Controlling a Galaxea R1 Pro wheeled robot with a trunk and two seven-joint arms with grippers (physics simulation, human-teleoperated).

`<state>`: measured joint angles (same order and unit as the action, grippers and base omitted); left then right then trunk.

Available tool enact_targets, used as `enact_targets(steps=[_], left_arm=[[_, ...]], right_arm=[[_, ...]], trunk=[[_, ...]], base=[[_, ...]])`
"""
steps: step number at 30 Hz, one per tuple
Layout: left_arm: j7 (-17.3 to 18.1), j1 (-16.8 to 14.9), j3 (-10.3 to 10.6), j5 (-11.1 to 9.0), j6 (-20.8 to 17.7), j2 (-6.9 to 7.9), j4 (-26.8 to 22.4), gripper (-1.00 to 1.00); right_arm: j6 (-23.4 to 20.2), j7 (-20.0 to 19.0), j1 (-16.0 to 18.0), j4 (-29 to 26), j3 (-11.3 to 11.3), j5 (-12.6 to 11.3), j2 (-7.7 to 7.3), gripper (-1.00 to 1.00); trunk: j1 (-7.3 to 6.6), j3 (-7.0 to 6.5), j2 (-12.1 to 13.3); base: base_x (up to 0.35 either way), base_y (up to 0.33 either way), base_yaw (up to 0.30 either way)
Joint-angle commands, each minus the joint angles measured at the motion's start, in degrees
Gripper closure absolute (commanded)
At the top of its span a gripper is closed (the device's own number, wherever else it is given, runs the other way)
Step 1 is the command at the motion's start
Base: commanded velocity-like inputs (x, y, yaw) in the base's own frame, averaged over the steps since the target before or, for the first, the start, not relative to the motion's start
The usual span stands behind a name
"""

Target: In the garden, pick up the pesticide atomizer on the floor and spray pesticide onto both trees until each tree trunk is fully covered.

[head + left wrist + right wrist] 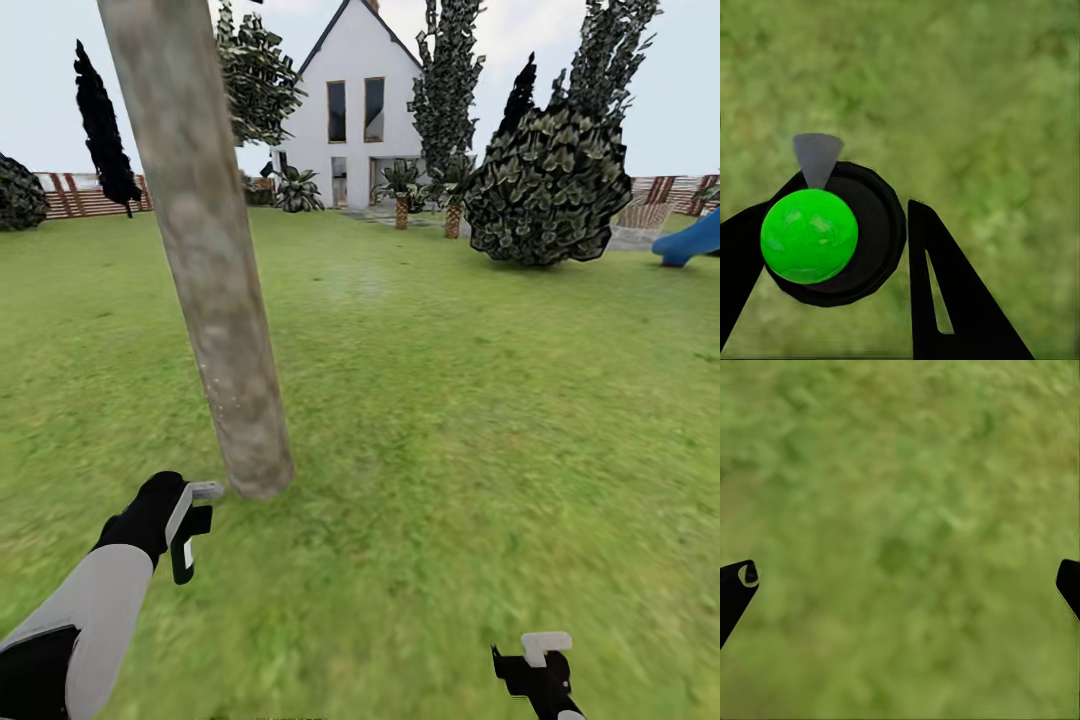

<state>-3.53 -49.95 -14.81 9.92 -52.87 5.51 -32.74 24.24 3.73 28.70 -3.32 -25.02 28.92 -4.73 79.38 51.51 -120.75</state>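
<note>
- Far left, a horizontal-slat red-brown wooden fence (80, 195) borders the bright green, blurry grass lawn (450, 400), with a narrow black cypress-like tree (103, 130) standing before it.
- At near left, the robot's left claw (185, 530), black at the end of a pale grey sleeve, is clamped on the small dark green-black pesticide atomizer (183, 548); its light grey trigger head points toward the base of the trunk just beside it.
- The left wrist view shows the atomizer's bright green round top (809, 235) in a black ring, held between the black fingers (945, 292) above the grass.
- The thick, pale grey-tan mottled tree trunk (205, 250) rises from the lawn at left, leaning toward the upper left.
- In the far centre stands a white gabled house (350, 110), low palm-like plants (402, 190) before it.
- A round dark-leaved bush (548, 185) sits far right; a blue slide (690, 240) shows at the edge.
- At near right, the right claw (540, 665) hangs over bare grass, its fingers spread wide and holding nothing.
</note>
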Motion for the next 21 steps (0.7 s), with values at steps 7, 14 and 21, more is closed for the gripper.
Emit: enact_targets(steps=[7,14,21], left_arm=[[0.3,-0.5,0.0,-2.5,-0.4,-2.03,-0.5,1.0],[0.2,-0.9,2.2,-3.4,-1.0,-2.16,-5.2,1.0],[0.2,-1.8,2.8,-3.7,-4.0,-2.79,-5.1,1.0]], right_arm=[[0.2,0.3,0.0,0.0,-0.3,0.6,-0.09,-1.0],[0.2,0.3,0.0,0.0,-0.4,0.6,-0.1,-1.0],[0.2,0.3,0.0,-0.1,-0.4,0.6,-0.1,-1.0]], trunk=[[-0.01,0.05,0.0],[-0.01,0.05,0.0],[-0.01,0.05,0.0]], base=[[0.066,-0.188,0.277],[0.09,-0.006,0.274],[0.31,-0.036,0.06]])
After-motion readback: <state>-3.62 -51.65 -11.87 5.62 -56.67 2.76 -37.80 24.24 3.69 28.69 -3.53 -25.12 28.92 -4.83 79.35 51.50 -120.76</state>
